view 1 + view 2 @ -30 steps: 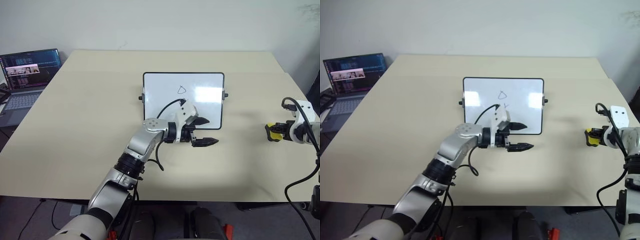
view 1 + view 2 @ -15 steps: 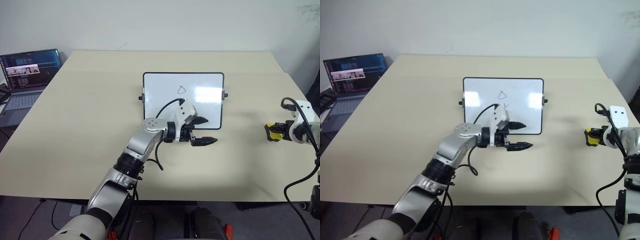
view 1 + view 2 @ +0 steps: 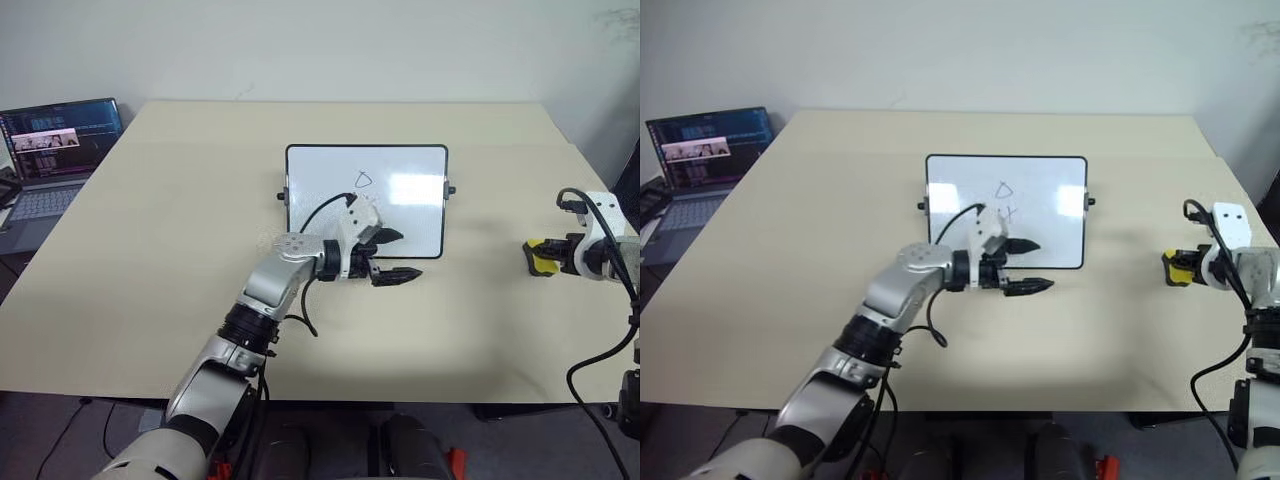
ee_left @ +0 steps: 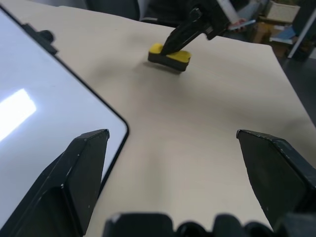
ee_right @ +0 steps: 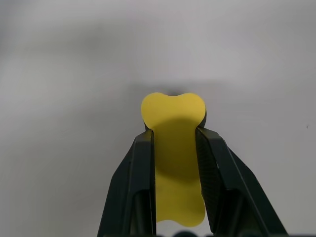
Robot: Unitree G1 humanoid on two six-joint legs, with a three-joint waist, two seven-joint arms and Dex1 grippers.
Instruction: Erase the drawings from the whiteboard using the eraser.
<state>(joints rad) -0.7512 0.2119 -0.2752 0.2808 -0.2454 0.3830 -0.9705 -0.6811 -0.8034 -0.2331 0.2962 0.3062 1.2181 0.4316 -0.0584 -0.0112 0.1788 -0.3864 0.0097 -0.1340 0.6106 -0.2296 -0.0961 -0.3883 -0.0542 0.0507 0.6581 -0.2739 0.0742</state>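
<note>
The whiteboard [image 3: 400, 165] stands at the table's middle. Near its centre a loop drawing [image 3: 364, 180] shows, with a second mark [image 3: 1011, 211] just below it; anything further down is hidden behind my left gripper [image 3: 398, 255]. That gripper is open and empty, pointing right in front of the board's lower edge, whose corner [image 4: 29, 123] appears in the left wrist view. Far to the right, my right gripper [image 5: 175, 133] is shut on the yellow eraser [image 5: 174, 123], held low over the table, well clear of the board. The eraser [image 3: 543, 256] also appears in the left wrist view [image 4: 169, 55].
An open laptop [image 3: 55, 150] sits off the table's far left corner. The beige table [image 3: 180, 250] stretches bare on both sides of the board. A black cable [image 3: 600, 360] hangs from my right arm past the table's near edge.
My left gripper has drifted a little to the left along the board's lower edge. My right gripper has lifted slightly and edged left with the eraser.
</note>
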